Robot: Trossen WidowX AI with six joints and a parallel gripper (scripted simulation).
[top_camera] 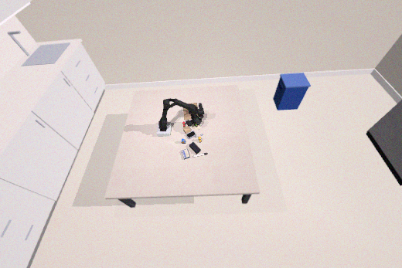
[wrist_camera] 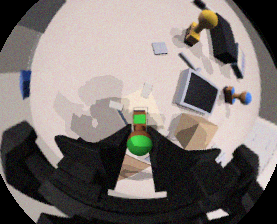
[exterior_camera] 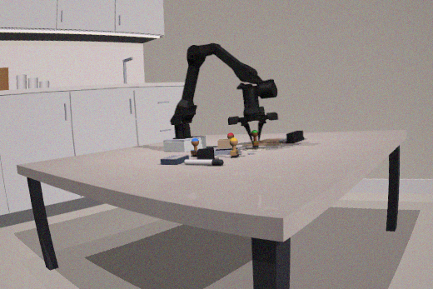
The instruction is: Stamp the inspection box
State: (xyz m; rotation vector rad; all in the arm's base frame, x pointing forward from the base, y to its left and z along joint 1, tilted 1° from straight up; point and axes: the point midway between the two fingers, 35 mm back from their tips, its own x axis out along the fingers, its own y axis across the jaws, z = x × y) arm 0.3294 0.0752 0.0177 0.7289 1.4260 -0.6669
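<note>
My gripper (top_camera: 195,124) (exterior_camera: 255,141) (wrist_camera: 138,127) is shut on the stamp with the green knob (exterior_camera: 255,132) (wrist_camera: 140,144). The stamp is upright, with its base low over or on the cream card (wrist_camera: 133,99); whether it touches cannot be told. A thin outline shows around the base in the wrist view; the card under the base is hidden. No lettering can be read. The ink pad (top_camera: 191,134) (wrist_camera: 199,93) lies open, black in a grey case, to the right of the card in the wrist view.
A tan block (exterior_camera: 226,143) (wrist_camera: 194,131) sits beside the pad. Stamps with red (exterior_camera: 231,135), yellow (exterior_camera: 234,141) (wrist_camera: 207,20) and blue knobs (exterior_camera: 195,142) (wrist_camera: 246,98) stand nearby. A black box (top_camera: 195,147) (wrist_camera: 223,40) and a marker (exterior_camera: 197,162) lie farther off.
</note>
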